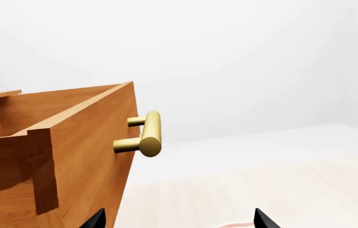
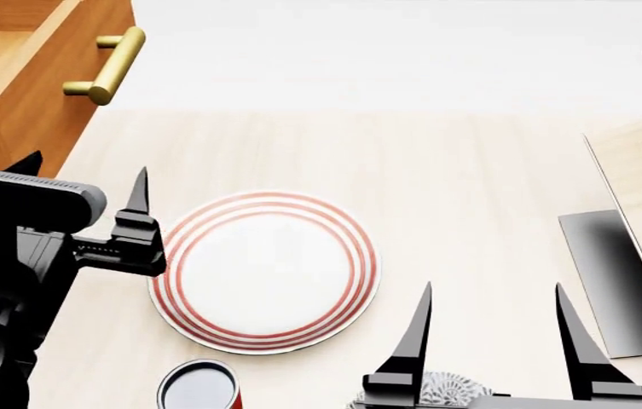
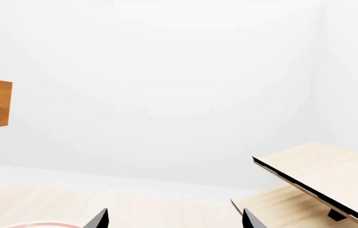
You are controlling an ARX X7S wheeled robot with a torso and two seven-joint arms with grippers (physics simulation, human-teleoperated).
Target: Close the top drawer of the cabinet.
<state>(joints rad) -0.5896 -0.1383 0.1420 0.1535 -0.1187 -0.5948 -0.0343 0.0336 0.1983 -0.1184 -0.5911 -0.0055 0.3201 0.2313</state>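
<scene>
Both grippers spread and empty, top drawer standing open at the far left.

The left gripper point(image 2: 82, 183) hangs with jaws apart, just short of the top drawer point(image 2: 37, 68), whose brass handle point(image 2: 113, 66) juts toward the bare floor. The right gripper point(image 2: 491, 328), fingers equally parted, hovers near a red-ringed plate point(image 2: 263, 271); a small can point(image 2: 199, 385) sits beside the plate's near edge, a pale wooden structure point(image 2: 639, 170) to the right.
</scene>
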